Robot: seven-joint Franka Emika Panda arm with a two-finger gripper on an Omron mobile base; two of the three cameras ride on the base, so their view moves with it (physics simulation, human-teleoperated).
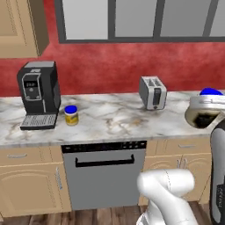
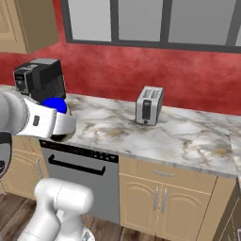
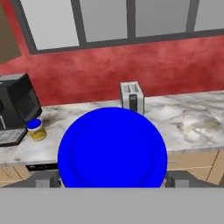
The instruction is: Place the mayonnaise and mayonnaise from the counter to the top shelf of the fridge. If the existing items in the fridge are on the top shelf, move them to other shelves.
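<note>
A jar of mayonnaise (image 3: 112, 148) sits clamped in the claw (image 3: 112, 181), its blue lid so close in the hand view that the label is hidden behind it. In the left base view just a sliver of that lid (image 1: 211, 92) peeks over the wrist at the frame's right edge. The second mayonnaise jar (image 1: 71, 115) stands on the marbled surface (image 1: 114, 121) just beside the black coffee machine (image 1: 39, 94); a silver toaster (image 1: 152, 92) stands well apart, to the right.
</note>
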